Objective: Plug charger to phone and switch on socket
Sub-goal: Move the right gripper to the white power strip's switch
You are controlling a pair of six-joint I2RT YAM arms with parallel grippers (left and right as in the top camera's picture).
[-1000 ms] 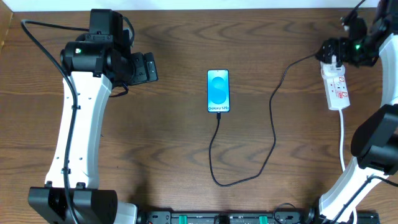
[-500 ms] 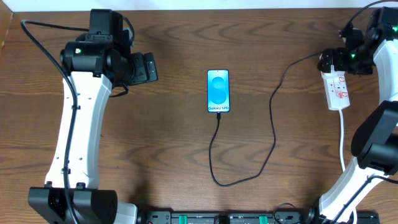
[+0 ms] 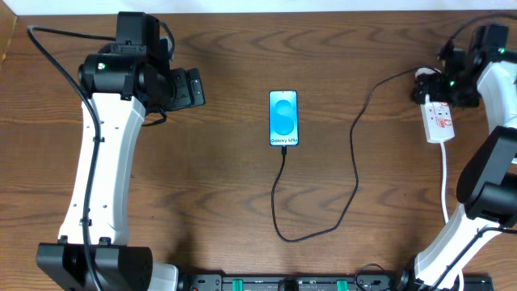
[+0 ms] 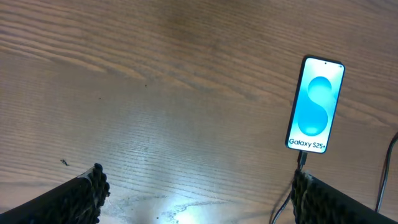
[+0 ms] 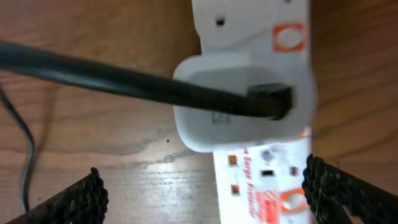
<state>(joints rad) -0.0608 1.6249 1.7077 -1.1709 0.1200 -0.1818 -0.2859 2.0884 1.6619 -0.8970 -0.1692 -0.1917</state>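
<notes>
over the last second the right gripper (image 3: 452,79) came down toward the far end of the power strip (image 3: 440,121), and its wrist moved slightly toward the near side. its open jaws are now over the white plug (image 3: 422,78) seated in the strip's far end, where the black cable (image 3: 356,153) leaves it.
</notes>
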